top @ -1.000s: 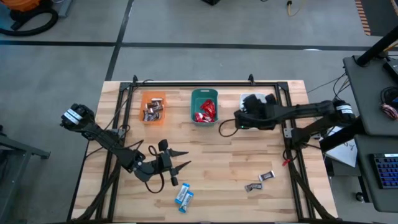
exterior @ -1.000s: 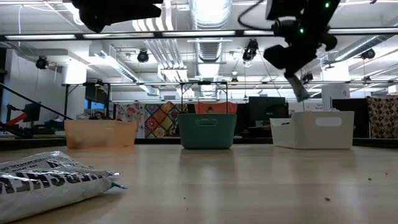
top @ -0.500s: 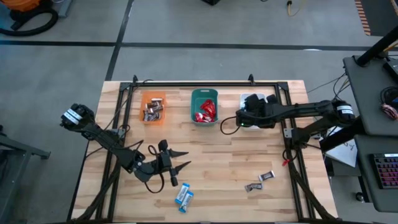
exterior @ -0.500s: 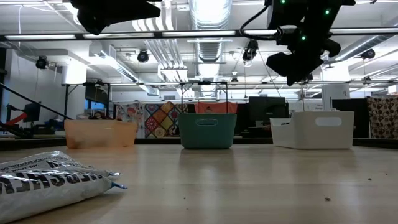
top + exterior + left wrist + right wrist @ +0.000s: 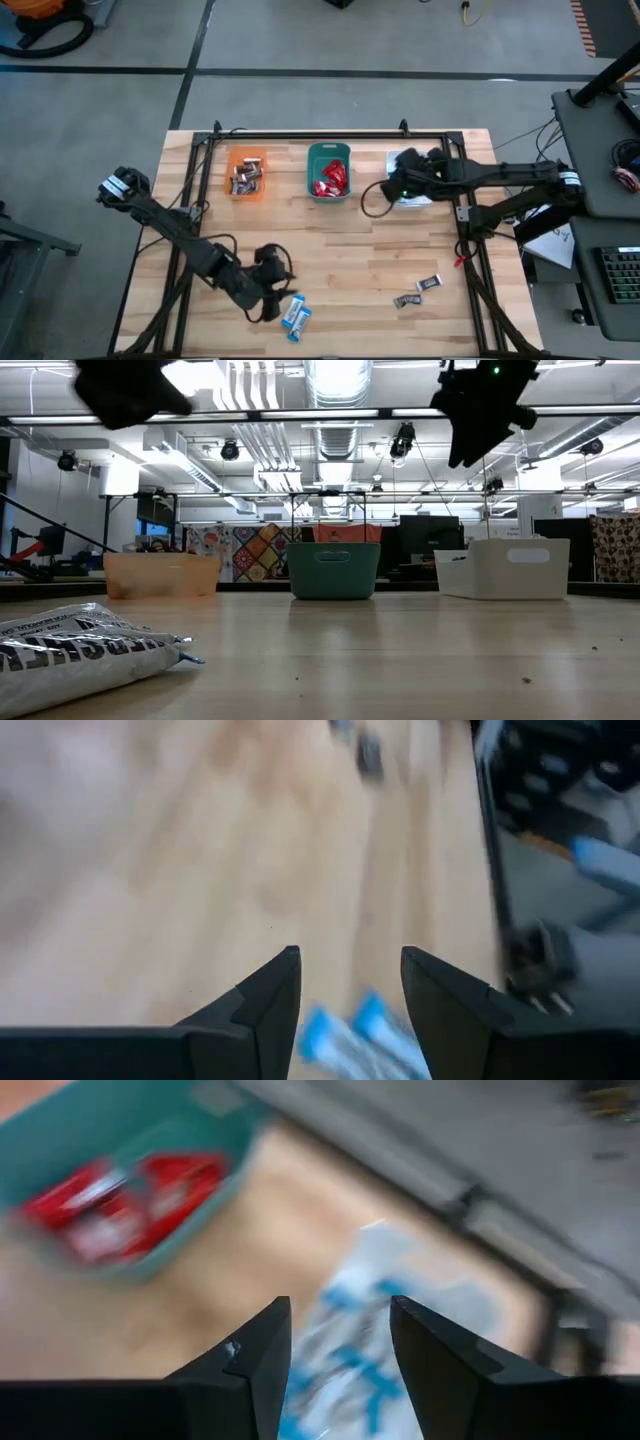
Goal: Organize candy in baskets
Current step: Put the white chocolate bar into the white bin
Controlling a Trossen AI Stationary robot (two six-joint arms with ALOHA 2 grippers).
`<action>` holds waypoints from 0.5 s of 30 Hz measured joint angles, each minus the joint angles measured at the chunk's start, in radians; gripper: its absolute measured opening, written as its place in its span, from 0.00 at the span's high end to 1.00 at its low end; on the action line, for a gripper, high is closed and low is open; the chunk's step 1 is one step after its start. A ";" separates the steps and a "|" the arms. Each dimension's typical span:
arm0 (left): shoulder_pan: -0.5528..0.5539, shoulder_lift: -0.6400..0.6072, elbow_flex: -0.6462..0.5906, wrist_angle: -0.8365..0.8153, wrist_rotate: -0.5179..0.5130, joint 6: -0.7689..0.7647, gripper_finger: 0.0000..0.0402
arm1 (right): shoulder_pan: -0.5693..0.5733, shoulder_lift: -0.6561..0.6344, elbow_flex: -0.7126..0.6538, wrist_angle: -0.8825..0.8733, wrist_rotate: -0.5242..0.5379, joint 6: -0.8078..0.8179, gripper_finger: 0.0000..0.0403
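Above the white bin (image 5: 408, 176), at two o'clock on the desk (image 5: 370, 260): right hand (image 5: 336, 1335), fingers now parted and empty where a second ago they were pinched shut. Blue-and-white candy (image 5: 360, 1350) lies directly beneath it inside the bin. Judgement: one bar has just been dropped there, so that piece counts as sorted.

Left hand (image 5: 346, 982), at seven o'clock: has swung from its earlier spot near the centre down toward the two blue candies (image 5: 295, 315) at six o'clock. Fingers spread, grasping nothing; the blue wrappers show just past its fingertips. Judgement: a pick-up is next, bound for the white bin.

Outward, across the desk:
- Teal bin (image 5: 328, 170), twelve o'clock: red candy (image 5: 330, 180).
- Orange bin (image 5: 246, 173), eleven o'clock: dark candy (image 5: 244, 178).
- Loose, four o'clock: two dark bars (image 5: 418, 292), well apart from every bin, unsorted.
- Low view: the two blue candies lying close in the foreground.

Surface: pale wood planks, black frame rails along the edges.

Room: grey concrete floor around the desk; ceiling ducts, strip lights and a patterned quilt beyond.
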 joint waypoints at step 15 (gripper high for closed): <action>-0.088 0.116 0.040 -0.061 0.138 -0.711 0.61 | 0.333 0.026 -0.012 0.056 -0.401 -0.023 0.65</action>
